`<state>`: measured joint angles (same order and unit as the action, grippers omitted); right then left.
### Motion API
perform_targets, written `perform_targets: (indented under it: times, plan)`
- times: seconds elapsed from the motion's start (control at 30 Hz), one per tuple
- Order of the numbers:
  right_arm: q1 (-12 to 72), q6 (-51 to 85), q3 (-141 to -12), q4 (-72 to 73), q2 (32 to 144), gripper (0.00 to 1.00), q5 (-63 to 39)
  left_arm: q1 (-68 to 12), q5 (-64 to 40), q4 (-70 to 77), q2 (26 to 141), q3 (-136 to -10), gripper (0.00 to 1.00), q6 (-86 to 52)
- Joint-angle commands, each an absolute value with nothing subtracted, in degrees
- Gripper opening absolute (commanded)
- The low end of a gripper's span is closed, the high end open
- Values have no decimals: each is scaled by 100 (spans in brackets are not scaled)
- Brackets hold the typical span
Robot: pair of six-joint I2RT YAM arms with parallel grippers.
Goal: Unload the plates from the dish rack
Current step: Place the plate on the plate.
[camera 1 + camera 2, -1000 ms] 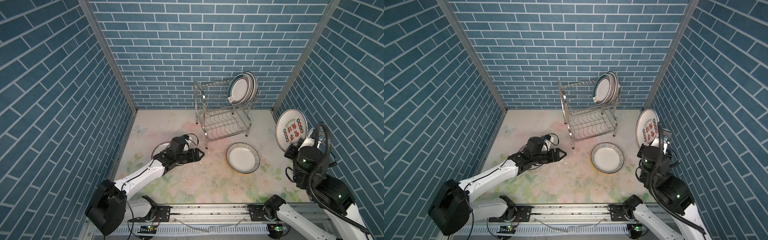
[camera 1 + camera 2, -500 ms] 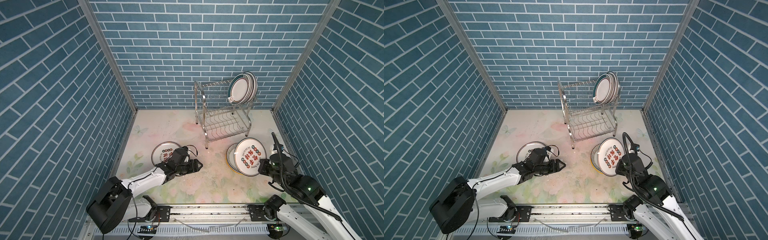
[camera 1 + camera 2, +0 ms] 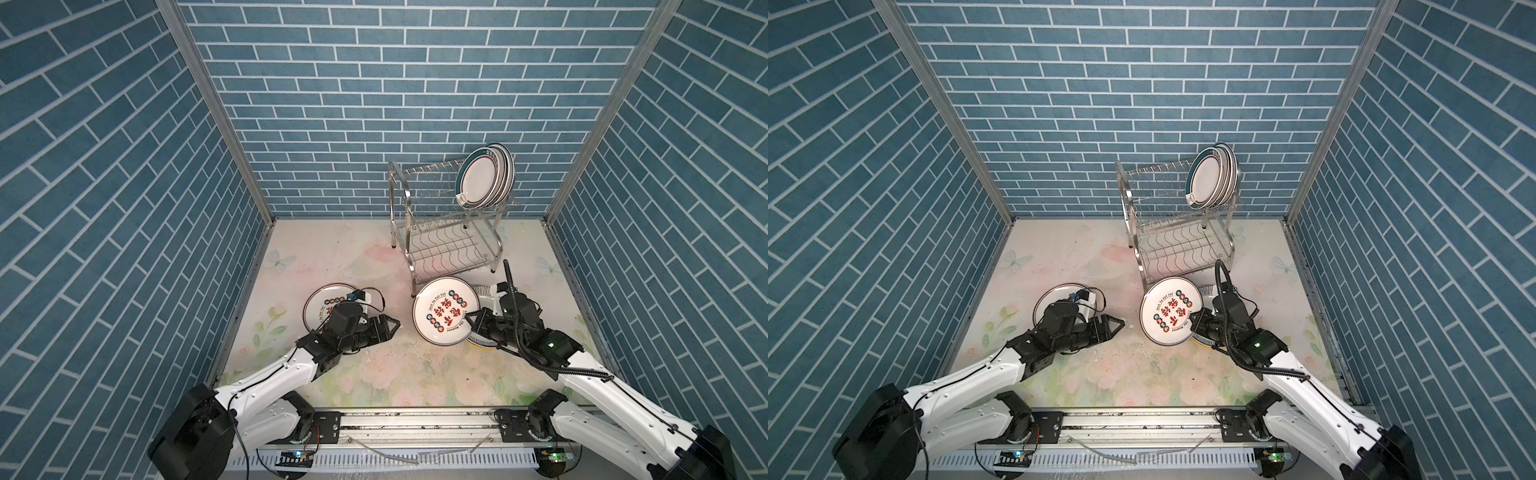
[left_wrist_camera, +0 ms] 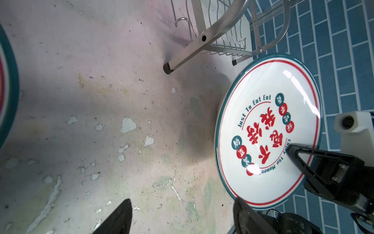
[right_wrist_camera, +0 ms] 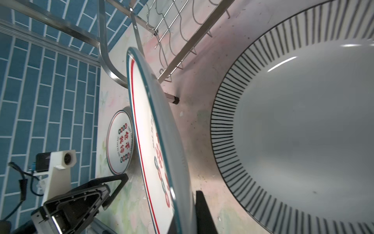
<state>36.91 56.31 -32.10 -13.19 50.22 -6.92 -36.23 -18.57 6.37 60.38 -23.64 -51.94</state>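
Right gripper point(image 3: 469, 319), clamped on lettered plate point(image 3: 440, 309), is now down over striped plate point(image 5: 303, 121); left gripper point(image 3: 392, 324) wide, empty. Rack point(image 4: 188, 53) holds more.

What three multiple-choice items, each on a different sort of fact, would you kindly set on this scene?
1. Where do the plates left in the dish rack stand?
A) its upper tier
B) its lower shelf
C) beneath it
2. What colour are the rim lines of the striped plate lying flat?
A) red
B) black
C) blue
3. The right gripper is:
A) open, empty
B) shut on a rack leg
C) shut on the tilted red-lettered plate
Answers: A, they lean at the top tier's end; B, black lines show in the right wrist view; C, it pinches that plate's rim.
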Motion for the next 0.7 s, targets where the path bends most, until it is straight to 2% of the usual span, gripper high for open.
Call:
perform_targets:
  times: [0.0,0.43,0.67]
  plan:
    - [3823,6249,-3188,42,5256,0,-1082,-3424,-1945,856,5909,-2191,80,-5263]
    - [4422,6788,-3426,1832,7101,0,-1191,-2713,-2587,1768,5733,-1623,79,-5567]
    - [4534,7103,-3601,2642,7714,0,-1490,-2310,-2820,1818,5622,-1477,77,-5563]
